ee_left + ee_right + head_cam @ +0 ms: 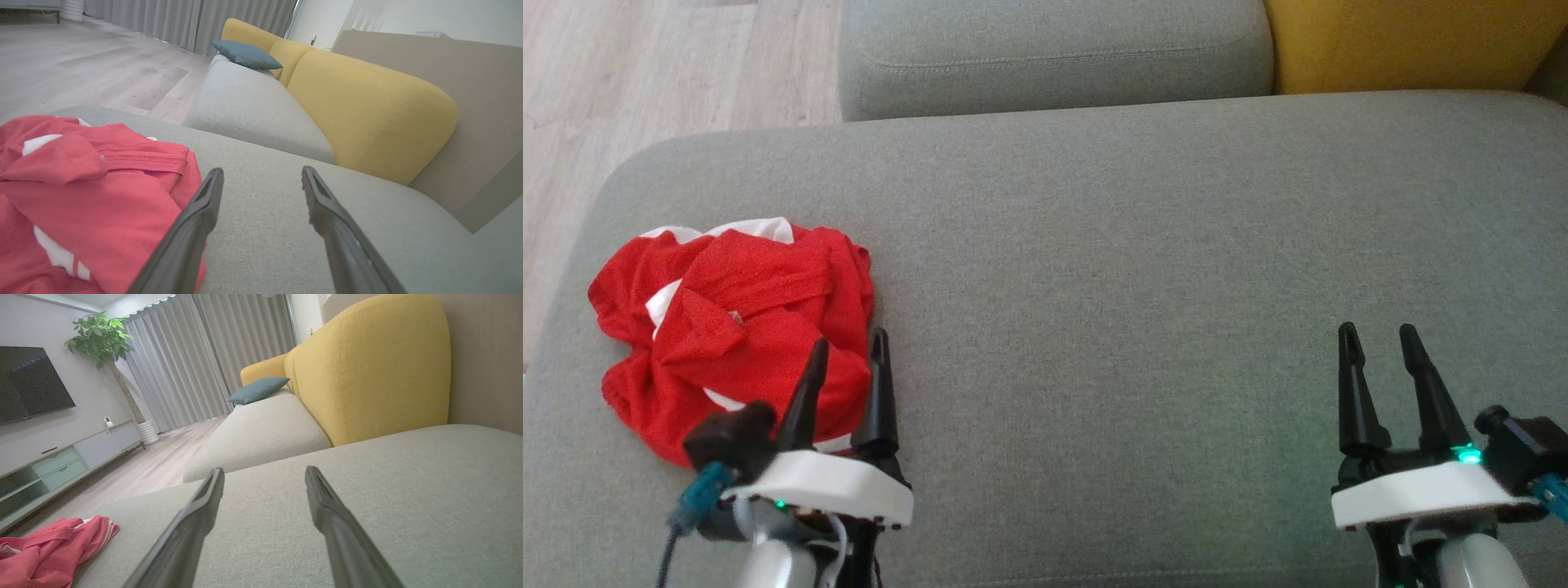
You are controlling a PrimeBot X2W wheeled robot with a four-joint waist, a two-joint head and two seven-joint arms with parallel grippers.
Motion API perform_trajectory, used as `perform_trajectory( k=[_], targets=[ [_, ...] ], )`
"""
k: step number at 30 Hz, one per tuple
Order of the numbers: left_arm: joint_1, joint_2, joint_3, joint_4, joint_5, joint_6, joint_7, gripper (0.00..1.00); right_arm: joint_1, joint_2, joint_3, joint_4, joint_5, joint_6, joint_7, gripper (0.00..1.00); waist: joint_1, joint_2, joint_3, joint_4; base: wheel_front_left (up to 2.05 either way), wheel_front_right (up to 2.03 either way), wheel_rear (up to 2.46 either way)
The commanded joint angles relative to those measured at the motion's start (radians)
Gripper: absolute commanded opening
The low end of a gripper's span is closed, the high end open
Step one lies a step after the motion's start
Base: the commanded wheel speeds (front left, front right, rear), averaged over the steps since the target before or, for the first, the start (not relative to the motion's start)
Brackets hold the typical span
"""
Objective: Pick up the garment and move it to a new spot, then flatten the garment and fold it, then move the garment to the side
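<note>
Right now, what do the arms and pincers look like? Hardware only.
Both alike: left pincer and right pincer each have two long, tapered black fingers on a white base plate with a green light. A black camera block with a teal cable plug sits on each outer side. Forearms are pale.

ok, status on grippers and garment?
Left gripper open, empty, next to garment. Right gripper open, empty. Garment crumpled on cushion. Nothing blocking.
</note>
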Motion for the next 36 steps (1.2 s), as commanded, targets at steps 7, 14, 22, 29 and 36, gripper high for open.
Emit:
perform_trajectory(
  k=[7,14,22,29,36],
  targets=[
    [-0.062,0.052,-0.06,-0.019,0.136,0.08,-0.035,1.0,-0.007,-0.009,0.023,-0.061,-0.09,0.006,-0.036,1.0,0.0,-0.0001,-0.004,0.004,0.0,0.0,0.0],
    [-0.07,0.081,-0.115,-0.026,0.212,0.137,-0.052,1.0,0.005,-0.009,0.033,-0.074,-0.167,0.006,-0.054,1.0,0.0,-0.0001,-0.005,0.004,0.0,0.0,0.0],
    [-0.097,0.125,-0.211,-0.044,0.319,0.195,-0.076,1.0,0.01,-0.01,0.044,-0.094,-0.276,0.007,-0.078,1.0,0.0,-0.0001,0.0,0.004,0.0,0.0,0.0],
    [-0.105,0.131,-0.253,-0.067,0.357,0.25,-0.097,1.0,0.011,-0.01,0.043,-0.113,-0.354,0.007,-0.098,1.0,0.0,-0.0001,0.001,0.002,0.0,0.0,0.0],
    [-0.084,0.103,-0.232,-0.097,0.364,0.23,-0.118,1.0,0.026,-0.011,0.029,-0.117,-0.326,0.008,-0.119,1.0,0.0,-0.0001,0.001,0.007,0.0,0.0,0.0]
  ],
)
